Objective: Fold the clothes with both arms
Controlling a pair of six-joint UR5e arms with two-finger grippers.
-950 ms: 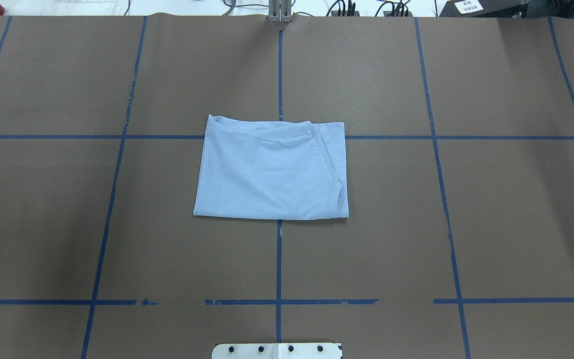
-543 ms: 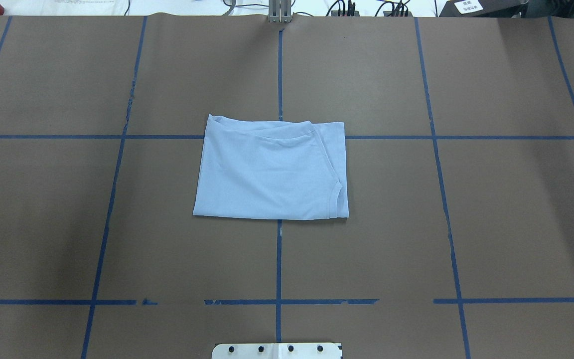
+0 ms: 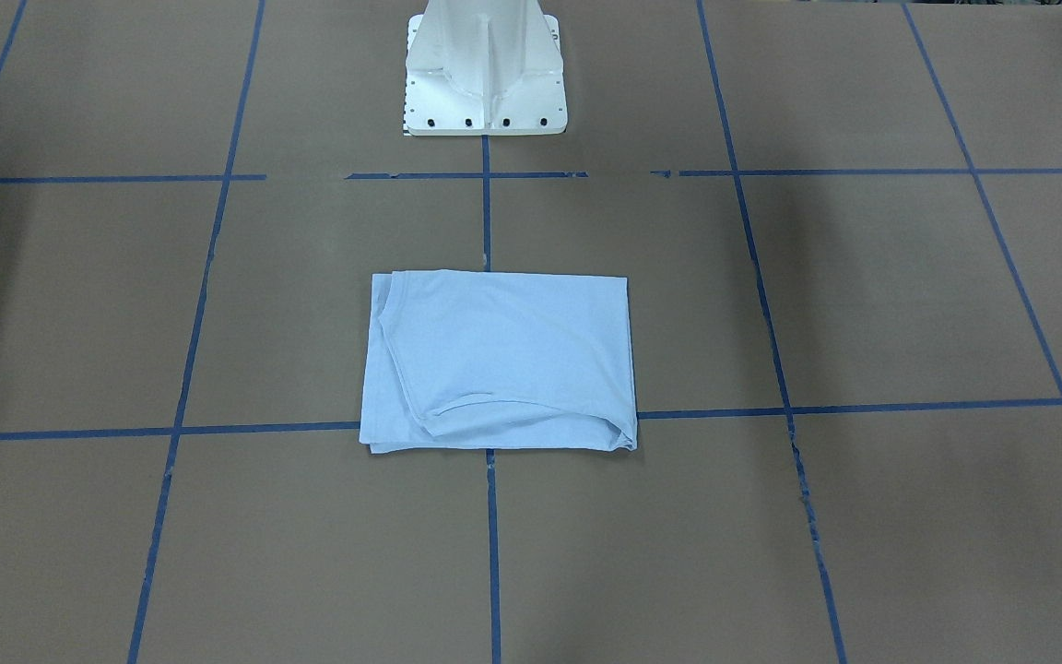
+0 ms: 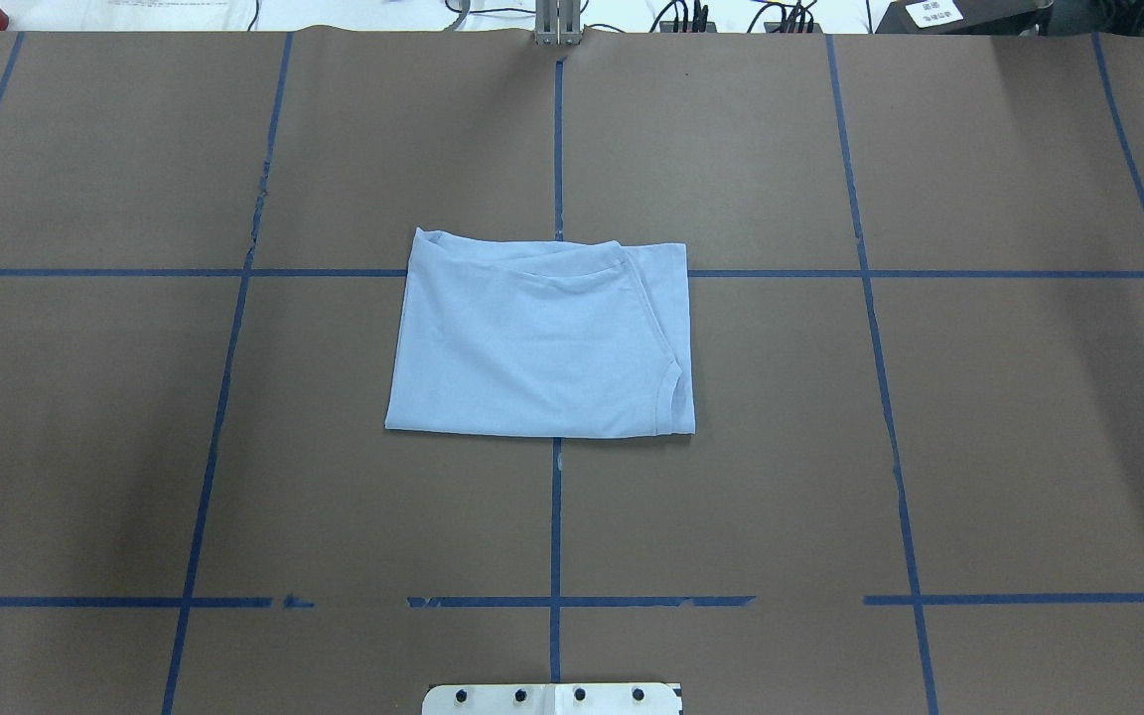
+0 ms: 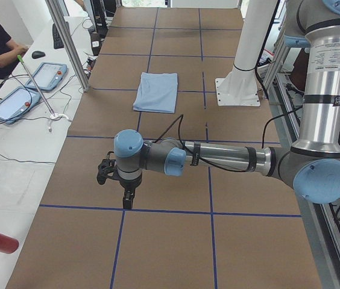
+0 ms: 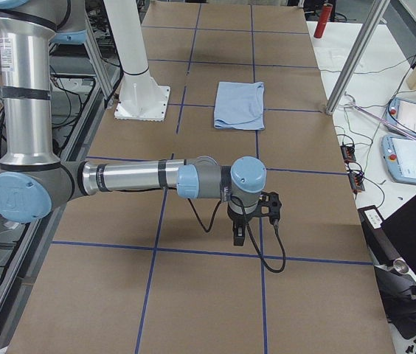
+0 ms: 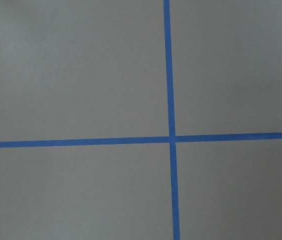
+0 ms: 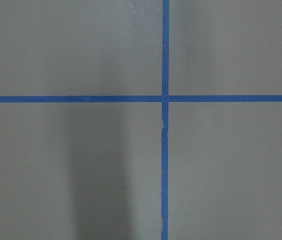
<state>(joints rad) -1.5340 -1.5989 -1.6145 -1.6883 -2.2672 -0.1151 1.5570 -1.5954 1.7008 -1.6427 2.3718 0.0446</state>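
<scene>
Looking from across the table: the T-shirt (image 3: 499, 360) lies flat as a folded rectangle on the brown table (image 3: 863, 277), straight out from the white pedestal base (image 3: 487, 69). Its long axis runs side to side. No arm shows here.

Over the robot's shoulders: the shirt straddles the centre tape line (image 4: 557, 149), about as much cloth on one side as on the other. The near edge is a clean fold. The layered, seamed edges show along the far side and the robot's right side. Bare paper lies all round it.

From the left end: the left arm (image 5: 218, 158) reaches high over the table, and the left gripper (image 5: 125, 195) points down near a tape crossing, well apart from the shirt. The shirt lies toward the table's middle from it. I cannot tell how the fingers stand.

From the right end: the right arm (image 6: 134, 177) mirrors that. The right gripper (image 6: 239, 234) hangs over its own end, just as far off, and I cannot tell whether its fingers are wide or closed.

Left wrist camera: only paper and crossed tape, no cloth, no fingers.

Right wrist camera: the same, with a shadow.

My reading: neither arm is nearer. Any further fold would bring the two short ends together, with each gripper coming inward along the long axis. There is plenty of room for that.
</scene>
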